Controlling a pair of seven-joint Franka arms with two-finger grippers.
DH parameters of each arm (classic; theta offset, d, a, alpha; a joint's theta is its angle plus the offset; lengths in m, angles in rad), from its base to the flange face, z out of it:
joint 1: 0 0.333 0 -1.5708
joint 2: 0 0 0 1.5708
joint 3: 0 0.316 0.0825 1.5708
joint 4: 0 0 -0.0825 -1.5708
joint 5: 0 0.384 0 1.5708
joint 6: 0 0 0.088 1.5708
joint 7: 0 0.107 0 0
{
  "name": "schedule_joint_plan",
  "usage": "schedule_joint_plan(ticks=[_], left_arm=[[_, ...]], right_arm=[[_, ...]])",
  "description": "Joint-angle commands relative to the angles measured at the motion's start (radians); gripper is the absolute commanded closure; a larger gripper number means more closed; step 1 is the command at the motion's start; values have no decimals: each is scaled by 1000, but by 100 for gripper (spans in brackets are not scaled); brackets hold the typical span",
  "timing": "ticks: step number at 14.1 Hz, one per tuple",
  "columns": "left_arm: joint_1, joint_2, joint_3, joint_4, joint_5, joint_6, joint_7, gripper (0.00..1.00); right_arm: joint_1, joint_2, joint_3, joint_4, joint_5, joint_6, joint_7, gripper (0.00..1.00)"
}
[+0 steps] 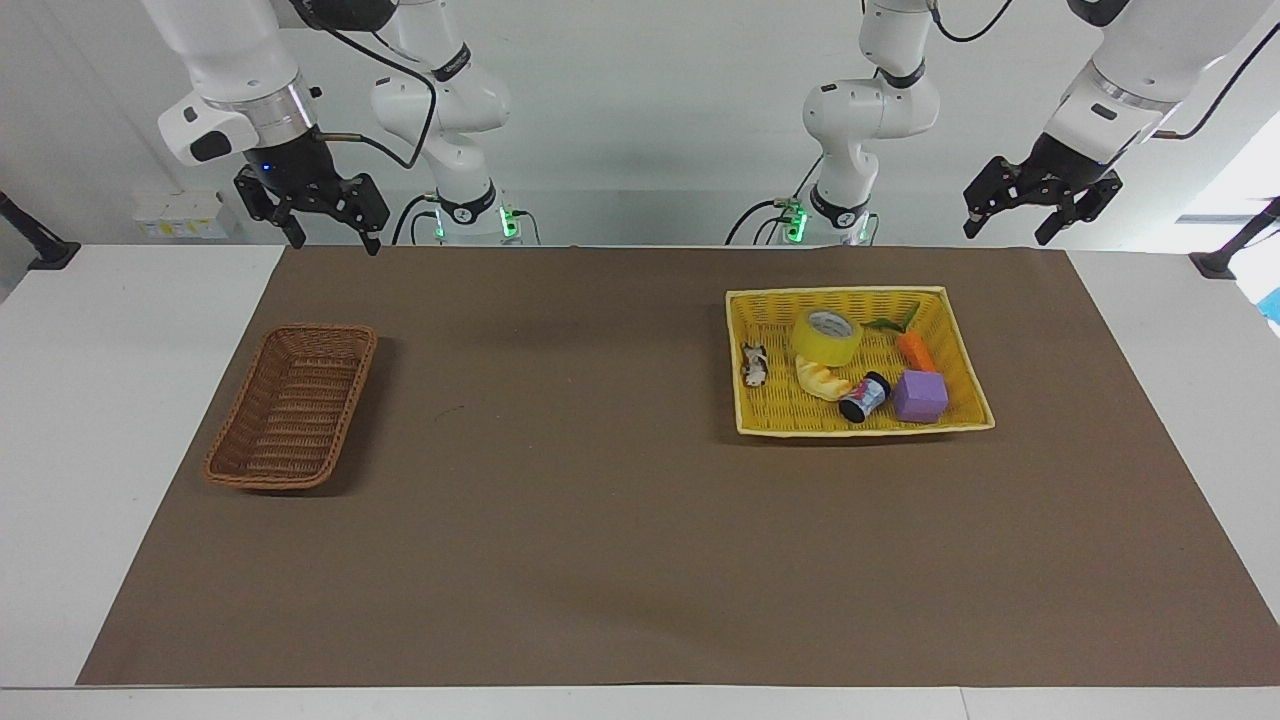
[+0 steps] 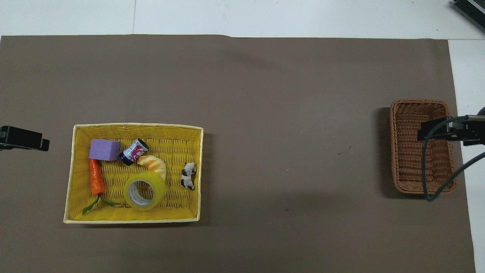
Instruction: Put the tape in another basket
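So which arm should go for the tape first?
Left, probably. The tape lies in the yellow basket at the left arm's end, and the left pincer hangs open near it. The right pincer waits near the brown basket.

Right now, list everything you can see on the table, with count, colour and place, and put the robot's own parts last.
tape: one, yellow roll with white core, in the yellow basket, touching the croissant
yellow basket: one, toward the left arm's end
croissant toy: one, pale yellow, in the yellow basket
can: one, blue and pink, on its side beside the cube
cube: one, purple, in the yellow basket
carrot: one, orange with green leaves, in the yellow basket
cow figure: one, black and white, in the yellow basket
wicker basket: one, reddish-brown, toward the right arm's end
table mat: one, brown
left gripper: open, raised
right gripper: open, raised
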Motion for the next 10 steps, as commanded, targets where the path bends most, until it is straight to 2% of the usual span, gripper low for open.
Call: schedule_joint_plan(ticks=[1,4,7,10], left_arm=[[-7,-23,3,-19,6,5,13,0],[-10,-40,2,-48,6,19,21,0],[-25,-100,2,-164,6,86,27,0],[-41,-124,2,-225,6,89,90,0]], right_arm=[[-11,-4,3,-6,12,-5,17,0],[-11,-4,3,-6,12,-5,17,0],[-11,-4,3,-6,12,-5,17,0],[-11,-4,3,-6,12,-5,15,0]])
